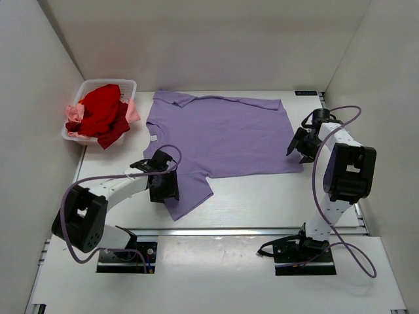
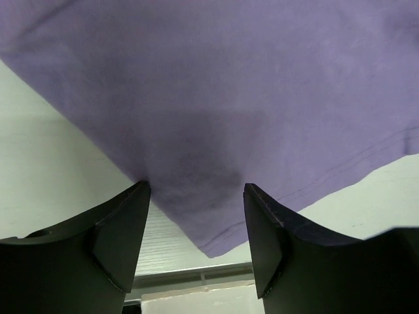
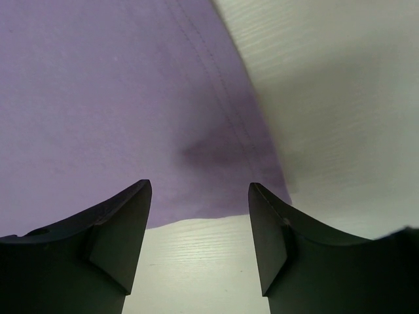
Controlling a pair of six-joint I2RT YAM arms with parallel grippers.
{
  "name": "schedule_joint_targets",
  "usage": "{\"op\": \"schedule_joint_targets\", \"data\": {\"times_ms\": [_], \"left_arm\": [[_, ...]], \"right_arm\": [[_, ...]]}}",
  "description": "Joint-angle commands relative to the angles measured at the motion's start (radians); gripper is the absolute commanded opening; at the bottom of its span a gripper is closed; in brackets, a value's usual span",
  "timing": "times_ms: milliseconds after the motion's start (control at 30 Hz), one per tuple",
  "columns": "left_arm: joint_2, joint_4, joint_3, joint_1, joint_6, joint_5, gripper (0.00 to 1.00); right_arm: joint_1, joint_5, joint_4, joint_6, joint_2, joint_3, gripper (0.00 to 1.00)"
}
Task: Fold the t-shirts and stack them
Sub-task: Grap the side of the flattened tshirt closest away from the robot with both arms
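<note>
Light purple short-sleeved cloth t-shirt (image 1: 222, 134) lies spread flat on the white worktop (image 1: 275, 196), btwn the two arms.

Left fingers (image 2: 124, 235) are apart, nothing clamped. In the wrist view a sleeve of the purple shirt fills the space ahead of the tips. Its stitched corner runs down into the gap btwn them, nearer the right-hand finger. The left-hand tip sits right at the sleeve's edge; can't tell if it touches the cloth. From above, these fingers sit over the near sleeve.

Right fingers (image 3: 118, 242) also apart, holding nothing. Shirt's hem corner lies just ahead of the tips: cloth ahead of the left-hand finger and across the gap, w/ the double-stitched edge running away ahead of the right-hand finger. Bare worktop shows btwn the fingers and off to the right-hand side. A small shadow on the cloth sits just ahead of the gap. Contact w/ the cloth can't be judged.

Bright red cloth t-shirt (image 1: 99, 112) and pale pink cloth t-shirt (image 1: 73, 115) are bunched together in a white plastic basket (image 1: 127, 84). It is well apart from the left fingers, beyond them & off to their left. It is far from the right fingers, w/ the whole purple shirt in btwn.
</note>
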State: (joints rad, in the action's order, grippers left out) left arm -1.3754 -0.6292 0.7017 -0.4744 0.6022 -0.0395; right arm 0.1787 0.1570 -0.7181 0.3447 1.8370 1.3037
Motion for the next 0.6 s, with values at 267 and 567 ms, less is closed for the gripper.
{"op": "schedule_joint_targets", "data": {"times_ms": [267,567], "left_arm": [[-0.068,0.01,-0.028,-0.055,0.038,0.038,0.72],[-0.146,0.065,-0.045,-0.101,0.039,0.018,0.0]], "right_arm": [[-0.012,-0.09,0.012,0.026,0.004,-0.018,0.6],[0.01,-0.108,-0.006,0.017,0.031,-0.024,0.67]]}}
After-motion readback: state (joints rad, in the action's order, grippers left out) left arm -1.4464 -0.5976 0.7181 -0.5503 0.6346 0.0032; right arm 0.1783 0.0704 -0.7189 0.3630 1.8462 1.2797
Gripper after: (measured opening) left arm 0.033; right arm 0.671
